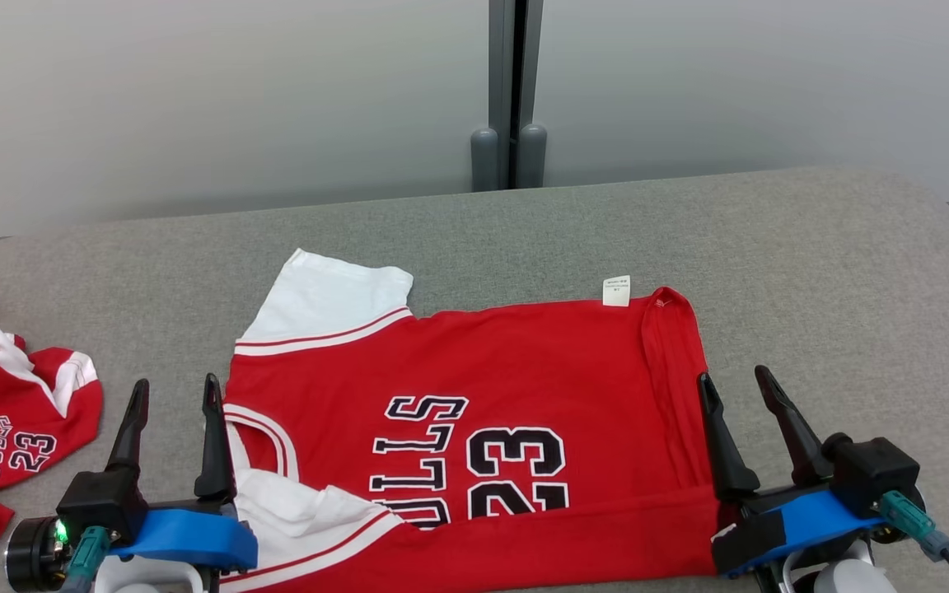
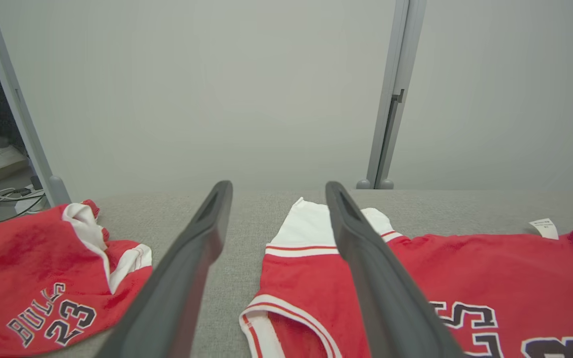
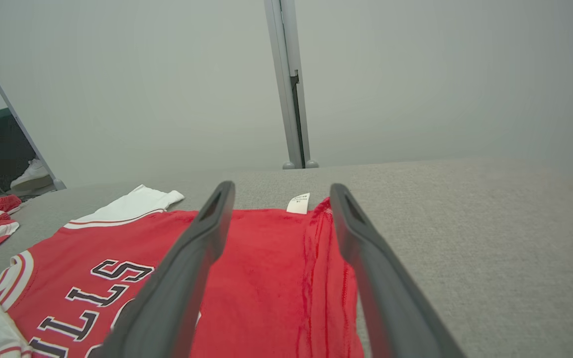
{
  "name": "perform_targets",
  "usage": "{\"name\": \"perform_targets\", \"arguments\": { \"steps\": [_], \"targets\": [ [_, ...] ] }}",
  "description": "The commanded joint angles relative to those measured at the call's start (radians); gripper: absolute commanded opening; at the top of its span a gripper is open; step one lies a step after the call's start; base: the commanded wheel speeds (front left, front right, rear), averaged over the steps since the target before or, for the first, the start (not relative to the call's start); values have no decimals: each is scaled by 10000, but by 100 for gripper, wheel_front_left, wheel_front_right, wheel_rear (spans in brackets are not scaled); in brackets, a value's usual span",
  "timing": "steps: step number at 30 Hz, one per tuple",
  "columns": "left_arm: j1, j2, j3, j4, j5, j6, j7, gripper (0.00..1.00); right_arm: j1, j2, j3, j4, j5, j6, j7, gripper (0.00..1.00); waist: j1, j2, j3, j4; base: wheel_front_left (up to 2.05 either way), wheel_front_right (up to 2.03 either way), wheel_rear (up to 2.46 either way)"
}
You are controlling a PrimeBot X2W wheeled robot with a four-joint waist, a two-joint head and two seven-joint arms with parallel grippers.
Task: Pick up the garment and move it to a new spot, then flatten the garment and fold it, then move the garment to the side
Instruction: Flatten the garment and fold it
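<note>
- Red jersey with white sleeves and black "BULLS 23" lettering (image 1: pixel 524 362): lies flattened at the middle of the near edge of the grey fabric-covered tabletop (image 1: pixel 837 272), with its near strip folded over the lettering.
- Left gripper (image 1: pixel 175 385): fingers spread, holding nothing, at the jersey's collar end.
- Right gripper (image 1: pixel 731 377): fingers spread, holding nothing, at the hem end.
- Second, crumpled red jersey (image 1: pixel 13 420): at the tabletop's left edge, apart from the first.

Garment (image 1: pixel 524 362) lower edge beyond the head view's bottom; label (image 1: pixel 616 290) print illegibly small.
</note>
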Motion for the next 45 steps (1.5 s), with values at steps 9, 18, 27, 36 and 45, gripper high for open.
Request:
{"name": "perform_targets", "arguments": {
  "steps": [9,18,27,36,45],
  "targets": [
    [-88,26,116,348,144,32,-47,100,37,25,24,267,-5,5,-29,100,-1,-1,-40,95,0,0,0],
    [-29,11,201,397,191,43,-47,100,0,25,13,402,16,5,-30,100,-1,-1,-53,105,0,0,0],
    [40,-22,237,418,150,68,-47,100,-62,24,-30,587,-66,5,-30,100,-1,-1,-72,100,0,0,0],
    [-783,266,216,665,77,-48,-47,100,-727,18,-107,1070,-487,5,-30,100,-1,-1,128,17,0,0,0],
    [-3195,1100,-477,1593,35,-194,-47,100,-2788,-480,240,1965,-890,5,209,100,-1,-1,1102,-172,0,0,0]
  ]
}}
